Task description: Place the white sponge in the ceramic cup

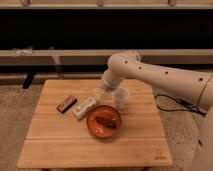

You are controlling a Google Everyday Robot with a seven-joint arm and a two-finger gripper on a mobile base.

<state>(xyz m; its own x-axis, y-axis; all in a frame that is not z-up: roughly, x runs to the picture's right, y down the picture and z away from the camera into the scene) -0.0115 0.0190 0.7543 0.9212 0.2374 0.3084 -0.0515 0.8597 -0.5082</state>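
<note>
The ceramic cup point(121, 97) is a small whitish tumbler standing upright on the wooden table point(60, 145), just behind the bowl. My gripper point(102, 91) hangs from the white arm that reaches in from the right, and it is just left of the cup, well above the table. A small pale block, the white sponge point(96, 93), shows at the gripper's tip, left of the cup. Whether the gripper holds it or it lies on the table I cannot tell.
An orange-brown bowl point(104, 121) with something dark in it sits in front of the cup. A long white capped pack point(84, 107) lies left of the bowl, and a dark brown bar point(66, 103) lies further left. A cable trails on the floor at right.
</note>
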